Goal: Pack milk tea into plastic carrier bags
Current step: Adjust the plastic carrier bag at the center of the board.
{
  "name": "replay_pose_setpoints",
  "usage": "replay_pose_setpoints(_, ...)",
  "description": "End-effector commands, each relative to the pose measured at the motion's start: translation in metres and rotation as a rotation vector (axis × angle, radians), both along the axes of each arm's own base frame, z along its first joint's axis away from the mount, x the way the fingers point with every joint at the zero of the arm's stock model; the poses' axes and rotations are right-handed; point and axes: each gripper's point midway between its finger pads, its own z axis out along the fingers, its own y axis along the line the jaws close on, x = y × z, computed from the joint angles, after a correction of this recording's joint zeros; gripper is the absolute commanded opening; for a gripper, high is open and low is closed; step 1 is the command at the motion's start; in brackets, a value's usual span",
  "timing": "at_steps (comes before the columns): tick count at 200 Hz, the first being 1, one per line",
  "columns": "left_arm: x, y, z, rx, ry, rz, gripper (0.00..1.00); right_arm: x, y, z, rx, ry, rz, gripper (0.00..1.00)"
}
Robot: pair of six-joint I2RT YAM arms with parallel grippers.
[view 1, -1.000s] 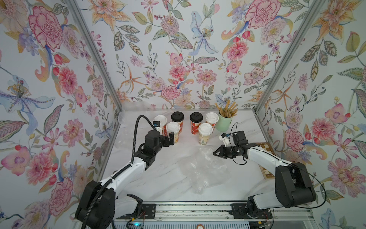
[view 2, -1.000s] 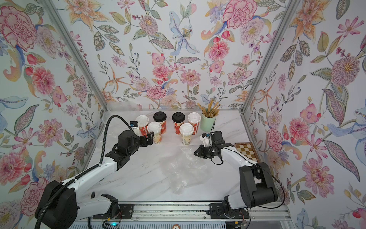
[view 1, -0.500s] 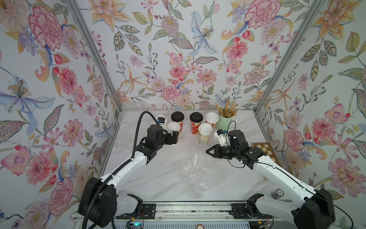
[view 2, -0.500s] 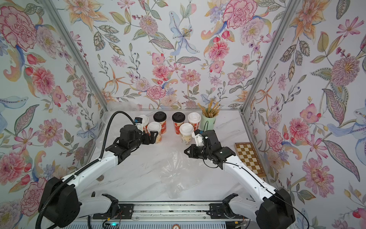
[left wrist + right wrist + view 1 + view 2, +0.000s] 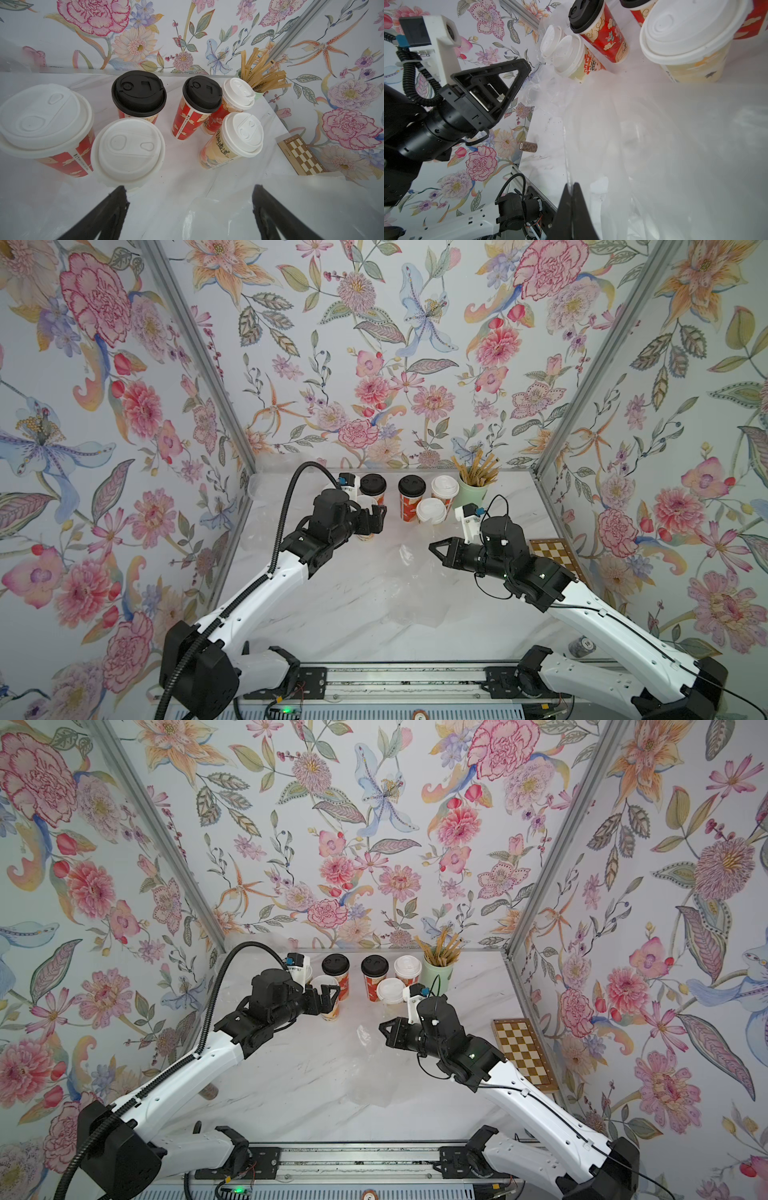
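Pale wallpaper (image 5: 374, 344) blooms with pink, orange and blue flowers among grey-green leaves. The tabletop (image 5: 332, 614) is white marble, faintly grey-veined. At the centre of the left wrist view, the black-lidded cups (image 5: 184, 122) are red with cream motifs; at right, a white-lidded cup (image 5: 218, 151) is beige (dark lettering on its side). The straws (image 5: 264, 70) are tan, the straw cup (image 5: 471, 494) mint-green. The chessboard (image 5: 301, 154) is brown-and-cream checked. The plastic carrier bag (image 5: 411, 585) is colourless and see-through; the arms (image 5: 270, 585) are white with black joints.
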Motion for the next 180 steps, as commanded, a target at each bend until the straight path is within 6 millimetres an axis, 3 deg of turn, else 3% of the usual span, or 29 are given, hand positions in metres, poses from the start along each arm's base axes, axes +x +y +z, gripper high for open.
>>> replay_pose_setpoints(1,-0.017,-0.004,0.024,-0.041,0.001,-0.02,0.94,0.005,0.01,0.016,0.042,-0.034,-0.035,0.0)
replay_pose_setpoints(55,-0.035,-0.025,0.043,-0.112,0.009,-0.088,0.88,0.01,0.045,0.003,0.088,-0.03,0.071,0.0)
replay_pose_setpoints(94,-0.036,-0.049,0.048,-0.122,0.015,-0.145,0.86,0.014,0.056,-0.002,0.091,-0.039,0.1,0.0)
replay_pose_setpoints(136,-0.032,-0.074,0.034,-0.11,0.054,-0.206,0.82,0.012,0.066,-0.007,0.086,-0.029,0.148,0.0)
replay_pose_setpoints(180,-0.032,-0.089,0.02,-0.064,0.08,-0.251,0.72,0.012,0.067,-0.012,0.084,-0.018,0.157,0.0)
